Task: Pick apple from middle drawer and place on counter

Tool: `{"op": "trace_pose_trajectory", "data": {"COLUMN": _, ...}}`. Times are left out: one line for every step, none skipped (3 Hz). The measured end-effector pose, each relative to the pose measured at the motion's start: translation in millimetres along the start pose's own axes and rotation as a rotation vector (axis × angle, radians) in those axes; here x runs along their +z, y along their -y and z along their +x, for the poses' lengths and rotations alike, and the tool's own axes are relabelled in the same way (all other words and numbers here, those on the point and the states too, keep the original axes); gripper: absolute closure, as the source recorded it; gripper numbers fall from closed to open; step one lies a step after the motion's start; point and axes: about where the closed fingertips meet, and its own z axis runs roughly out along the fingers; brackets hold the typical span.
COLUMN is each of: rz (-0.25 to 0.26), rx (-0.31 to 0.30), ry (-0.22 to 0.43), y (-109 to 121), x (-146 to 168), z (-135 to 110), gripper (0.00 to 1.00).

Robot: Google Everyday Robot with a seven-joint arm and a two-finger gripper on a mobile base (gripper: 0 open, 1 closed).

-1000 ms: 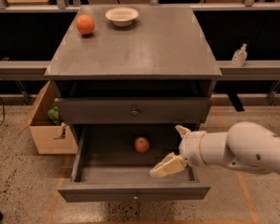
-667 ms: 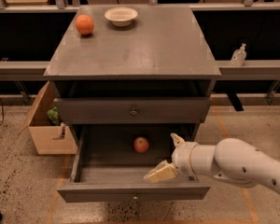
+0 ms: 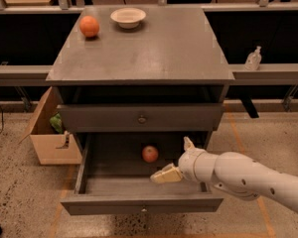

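Speckled floor [image 3: 20, 197] below; you are holding the claw [image 3: 176, 158] spread open over the pulled-out drawer [image 3: 139, 204], just beside the apple [image 3: 150, 153], likely readying to straddle it.

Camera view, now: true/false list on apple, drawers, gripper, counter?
1. The small red apple lies in the pulled-out bottom grey wooden drawer. True.
2. The cream two-finger gripper hangs over that drawer, right of the apple. True.
3. The gripper is shut on the apple. False: open, holding nothing.
4. The orange round fruit and pale shallow bowl sit on the matte grey counter. True.
5. The fruit lies in the bowl. False: left of it, apart.
6. The grey drawer front above is pulled out. False: closed.
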Motion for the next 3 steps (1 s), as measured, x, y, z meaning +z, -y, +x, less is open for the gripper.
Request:
{"op": "trace_pose_trajectory", "data": {"rz": -0.005, "rx": 0.011, "ry": -0.004, "y": -1, "x": 9, "z": 9, "gripper": 0.00}}
{"op": "trace_pose_trajectory", "data": {"rz": -0.009, "rx": -0.010, "ry": 0.030, "y": 11, "x": 29, "z": 26, "gripper": 0.00}}
{"op": "trace_pose_trajectory", "data": {"rz": -0.026, "rx": 0.019, "ry": 0.047, "y": 17, "x": 65, "z": 59, "gripper": 0.00}}
